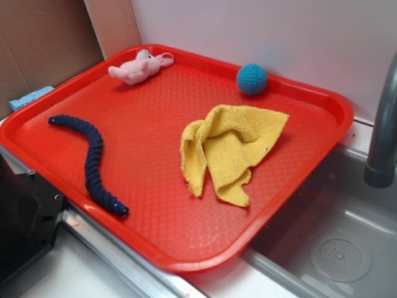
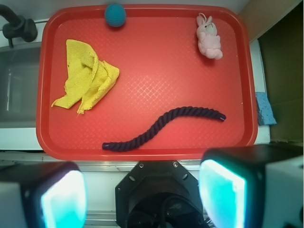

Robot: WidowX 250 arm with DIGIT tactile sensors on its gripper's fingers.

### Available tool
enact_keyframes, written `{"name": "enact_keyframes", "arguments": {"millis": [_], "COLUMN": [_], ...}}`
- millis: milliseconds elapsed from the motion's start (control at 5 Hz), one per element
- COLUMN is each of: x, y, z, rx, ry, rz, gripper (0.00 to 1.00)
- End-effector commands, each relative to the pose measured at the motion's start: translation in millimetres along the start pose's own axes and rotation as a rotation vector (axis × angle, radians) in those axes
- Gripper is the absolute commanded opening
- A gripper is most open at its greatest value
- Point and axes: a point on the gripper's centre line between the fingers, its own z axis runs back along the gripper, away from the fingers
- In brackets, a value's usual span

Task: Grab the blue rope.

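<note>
The blue rope (image 1: 92,158) (image 2: 164,126), dark navy and twisted, lies in a loose S-curve on the red tray (image 1: 155,230) (image 2: 142,153) near its front left side. In the wrist view it runs from the tray's near rim up to the right. My gripper (image 2: 142,197) hangs high above and short of the tray, over the robot base, open wide with nothing between its teal pads (image 2: 221,192). The gripper does not show in the exterior view.
On the tray also lie a crumpled yellow cloth (image 1: 229,149) (image 2: 85,80), a teal crocheted ball (image 1: 252,79) (image 2: 115,14) and a pink plush rabbit (image 1: 139,67) (image 2: 209,38). A grey faucet (image 1: 384,130) and a sink (image 1: 335,248) are to the right. The black robot base (image 1: 25,217) (image 2: 161,194) sits at the tray's front.
</note>
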Motion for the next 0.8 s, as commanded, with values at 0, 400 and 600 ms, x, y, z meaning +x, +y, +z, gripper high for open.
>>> {"name": "enact_keyframes", "arguments": {"millis": [0,400,600], "x": [0,4,8], "y": [0,17,31], "z": [0,-28,-51], "rx": [0.0,0.012,0.024], "ry": [0.0,-0.061,-0.082], "rz": [0.0,0.347,0.526], "gripper": [1.0,1.0,1.0]}}
